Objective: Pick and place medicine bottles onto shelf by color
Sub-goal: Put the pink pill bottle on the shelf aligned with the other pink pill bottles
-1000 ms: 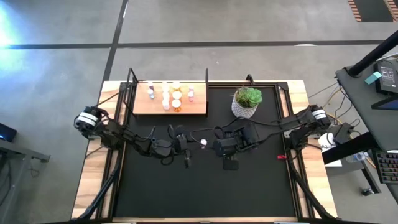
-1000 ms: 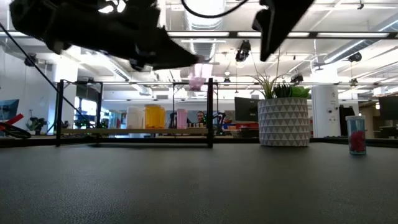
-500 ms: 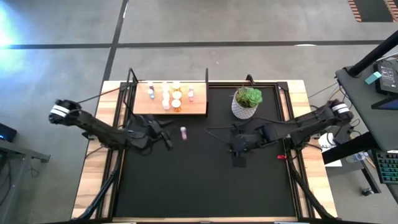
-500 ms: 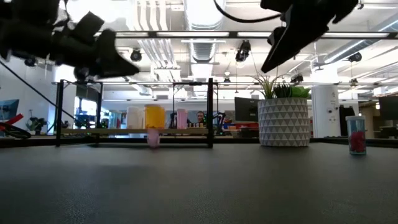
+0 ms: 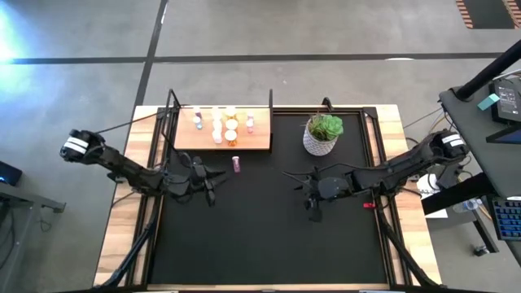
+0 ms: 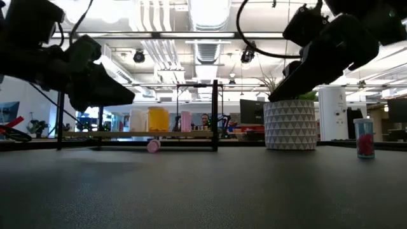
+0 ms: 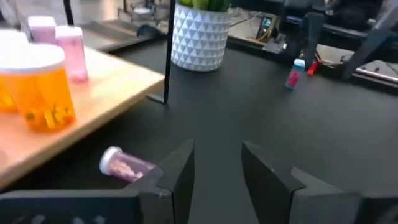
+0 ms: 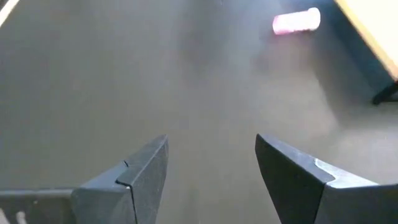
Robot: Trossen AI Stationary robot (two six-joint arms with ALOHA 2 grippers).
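From above, a pink bottle lies on its side on the black mat, just in front of the shelf. Other bottles stand on the shelf.

Low down, the pink bottle rests by the shelf's front edge.

The left gripper has its fingers a little apart, holding nothing, with the bottle close by.

The right gripper has its fingers spread wide and empty, far from the bottle.

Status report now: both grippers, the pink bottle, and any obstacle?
Left gripper open, empty, beside pink bottle. Right gripper open, empty, over mat. Bottle lies on its side on mat, before shelf. Nothing blocks it.
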